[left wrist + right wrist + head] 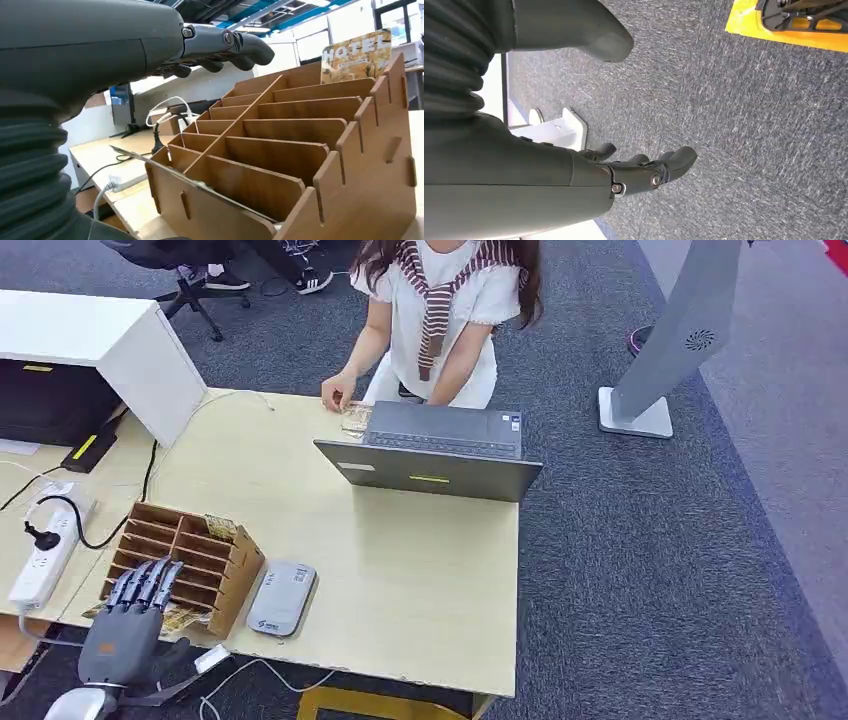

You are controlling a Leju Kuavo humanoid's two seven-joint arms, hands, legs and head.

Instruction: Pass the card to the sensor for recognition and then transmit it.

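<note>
A wooden slotted card rack [185, 550] [300, 150] stands at the table's front left corner. A yellow card printed "HOTEL" [220, 529] [357, 54] stands upright in its rearmost slot. Another patterned card [182, 618] lies at the rack's front edge, where the left wrist view shows a thin flat sheet [190, 180]. My left hand [130, 615] [150, 50] hovers over the front of the rack with its fingers [225, 42] stretched out, holding nothing. A flat grey card sensor [281, 597] lies just right of the rack. My right hand [614, 175] hangs over grey carpet, fingers loosely apart and empty.
An open grey laptop [430, 455] sits at the table's far side, with a person [440, 310] behind it resting a hand on a small clear object [355, 418]. A white power strip [45, 545] and cables lie left. A white box [100, 350] stands back left; a grey stand [670, 350] is on the floor right.
</note>
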